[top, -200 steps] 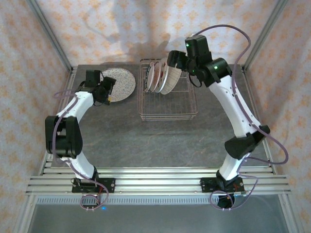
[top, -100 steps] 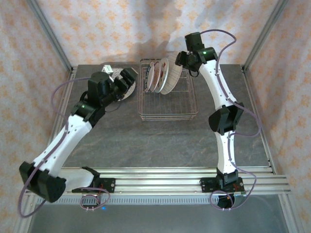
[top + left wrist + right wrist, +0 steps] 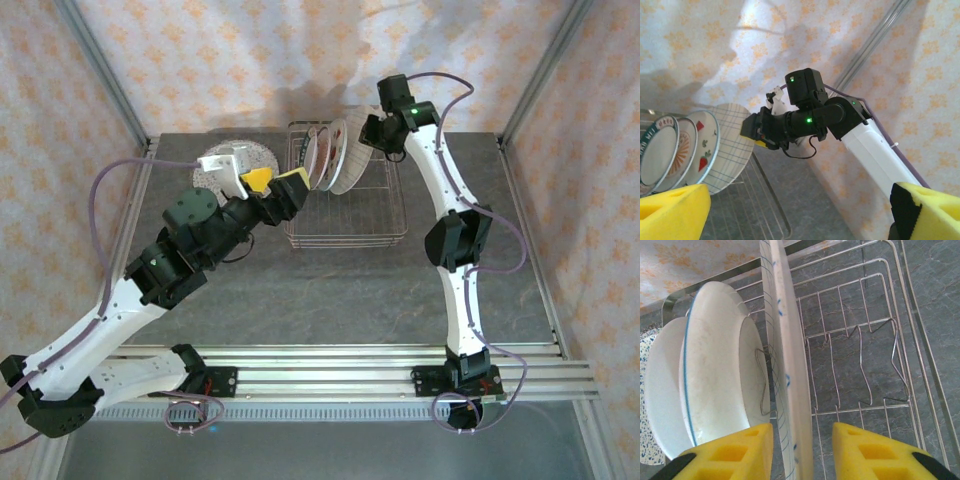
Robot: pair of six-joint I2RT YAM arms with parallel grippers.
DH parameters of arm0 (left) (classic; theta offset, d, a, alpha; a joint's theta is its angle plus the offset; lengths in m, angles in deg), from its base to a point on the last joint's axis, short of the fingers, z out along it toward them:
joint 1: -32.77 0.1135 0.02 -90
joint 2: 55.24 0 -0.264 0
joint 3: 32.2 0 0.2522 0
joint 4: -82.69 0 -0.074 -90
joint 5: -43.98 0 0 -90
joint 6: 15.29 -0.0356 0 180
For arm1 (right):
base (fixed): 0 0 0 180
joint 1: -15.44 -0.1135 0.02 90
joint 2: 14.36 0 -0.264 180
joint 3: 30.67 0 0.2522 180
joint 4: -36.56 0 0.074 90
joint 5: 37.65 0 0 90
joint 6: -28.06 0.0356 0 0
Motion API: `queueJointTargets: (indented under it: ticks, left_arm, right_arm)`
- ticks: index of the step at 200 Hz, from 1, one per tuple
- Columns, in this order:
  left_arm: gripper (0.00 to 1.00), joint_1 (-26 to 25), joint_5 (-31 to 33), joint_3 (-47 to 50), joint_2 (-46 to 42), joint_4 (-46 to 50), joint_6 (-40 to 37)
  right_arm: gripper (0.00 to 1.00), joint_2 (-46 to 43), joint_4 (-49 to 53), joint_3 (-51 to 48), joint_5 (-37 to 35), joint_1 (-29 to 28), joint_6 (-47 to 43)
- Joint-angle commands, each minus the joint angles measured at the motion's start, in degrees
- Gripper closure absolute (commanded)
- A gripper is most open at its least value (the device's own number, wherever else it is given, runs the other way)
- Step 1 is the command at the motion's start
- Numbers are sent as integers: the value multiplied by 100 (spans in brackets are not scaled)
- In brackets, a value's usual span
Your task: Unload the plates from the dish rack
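Top external view: a dark grey marbled table (image 3: 300, 290), walled by orange-flowered cloth (image 3: 250, 60), carries the dish rack (image 3: 345, 238), with plates (image 3: 325, 158) upright at its far end. The right gripper (image 3: 802, 450) straddles the grid-patterned plate (image 3: 785, 365), with a gap beside one pad. The left gripper (image 3: 276, 180) hovers spread wide near the speckled plate (image 3: 262, 155).

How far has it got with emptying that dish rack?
Early on. Done: one speckled plate lies flat on the table beside the dish rack. In hand: the right hand straddles the rim of the grid plate, not yet clamped; the left hand is open and empty. Left: all four plates standing in the rack.
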Motion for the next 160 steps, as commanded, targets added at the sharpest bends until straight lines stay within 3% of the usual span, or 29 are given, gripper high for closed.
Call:
queueJointTargets:
  ticks: [1,99,160]
  left_arm:
    - [7,-54,339,-227,55,71,-532]
    - [6,-75,265,-32,64,2,-273]
    - [6,-74,208,23,69,-18,-87]
  right_arm:
    - [69,141,-191,210,-1,22,-92]
    - [100,203,-74,495,-483,-34,-145]
    - [100,-16,116,734,-1313,-227,-254]
